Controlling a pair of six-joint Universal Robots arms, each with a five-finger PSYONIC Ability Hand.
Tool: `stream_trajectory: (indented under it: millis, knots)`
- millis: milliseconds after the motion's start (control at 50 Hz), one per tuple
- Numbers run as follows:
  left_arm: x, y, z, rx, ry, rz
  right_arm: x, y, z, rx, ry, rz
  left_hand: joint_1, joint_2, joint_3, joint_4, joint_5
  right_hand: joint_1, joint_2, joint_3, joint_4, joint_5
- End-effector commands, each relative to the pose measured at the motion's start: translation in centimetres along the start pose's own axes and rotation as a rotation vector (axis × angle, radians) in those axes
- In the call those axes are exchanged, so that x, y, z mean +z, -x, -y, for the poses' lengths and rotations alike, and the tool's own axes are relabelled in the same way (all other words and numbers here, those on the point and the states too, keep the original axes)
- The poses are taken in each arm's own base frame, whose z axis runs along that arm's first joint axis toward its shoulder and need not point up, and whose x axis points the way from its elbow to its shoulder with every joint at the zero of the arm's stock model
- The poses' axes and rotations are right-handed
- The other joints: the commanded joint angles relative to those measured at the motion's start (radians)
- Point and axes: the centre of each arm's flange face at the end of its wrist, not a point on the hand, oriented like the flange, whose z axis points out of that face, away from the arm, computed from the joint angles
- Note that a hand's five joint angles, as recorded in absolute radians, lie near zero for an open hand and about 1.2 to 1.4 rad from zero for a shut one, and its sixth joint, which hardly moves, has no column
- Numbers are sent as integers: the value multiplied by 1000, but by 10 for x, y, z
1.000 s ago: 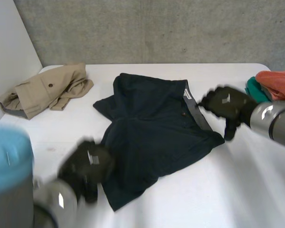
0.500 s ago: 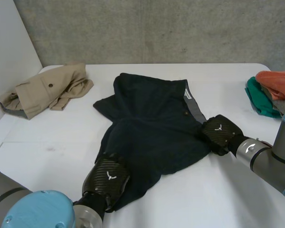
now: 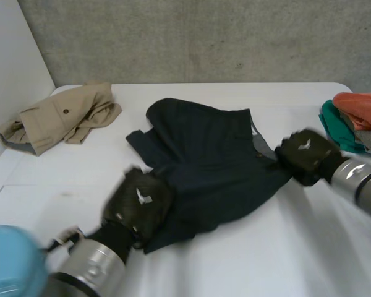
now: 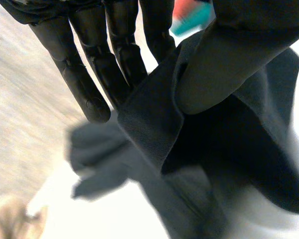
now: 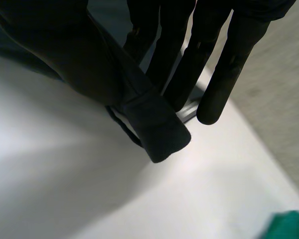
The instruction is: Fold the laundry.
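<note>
- Dark navy shorts [image 3: 210, 161] lie spread across the middle of the white table [image 3: 284, 247], with the grey-lined waistband on their right side.
- Left hand [image 3: 138, 204]: it is at the shorts' near left corner, on a leg hem. In the left wrist view the thumb [image 4: 229, 64] presses a fold of the dark cloth [image 4: 154, 134] against the straight fingers [image 4: 89, 69], so this hand is pinching the shorts. The cloth hangs from the pinch down to the table.
- Right hand [image 3: 306, 158]: it is at the shorts' right edge, by the end of the waistband. In the right wrist view a hemmed corner of the cloth [image 5: 157, 132] sticks out past the thumb and lies against the fingers [image 5: 229, 64], clamped between them.
- Tan garment [image 3: 62, 117]: crumpled, well apart from the shorts, to their far left.
- Orange cloth [image 3: 362, 106] and green cloth [image 3: 337, 124]: stacked together to the right of the shorts, beyond the right hand.
</note>
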Motion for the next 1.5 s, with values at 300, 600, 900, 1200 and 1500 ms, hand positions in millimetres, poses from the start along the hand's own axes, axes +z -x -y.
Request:
stream_trajectory:
  millis: [300,600,900,1200,1500]
  knots:
    - [3,97,58,-235,30,95,-62,-41,88,-4,-39,-23,260,214,247,197,211,329,227,217,202,218]
    - [150,193,99,-170,-355,303,51,-87,125,-19,-273,-328,260,214,247,197,211,329,227,217,202,218]
    - [108,267,175,-166,-848,505,19,-128,208,-90,-945,-547,260,214,247,197,211,329,227,217,202,218]
    - [143,150,13,-292,-376,242,108,-53,80,47,-565,-319,260,214,247,197,211,329,227,217,202,218]
    - [60,52,-53,-288,90,-48,38,29,-7,-74,104,8,260,214,247,197,211,329,227,217,202,218]
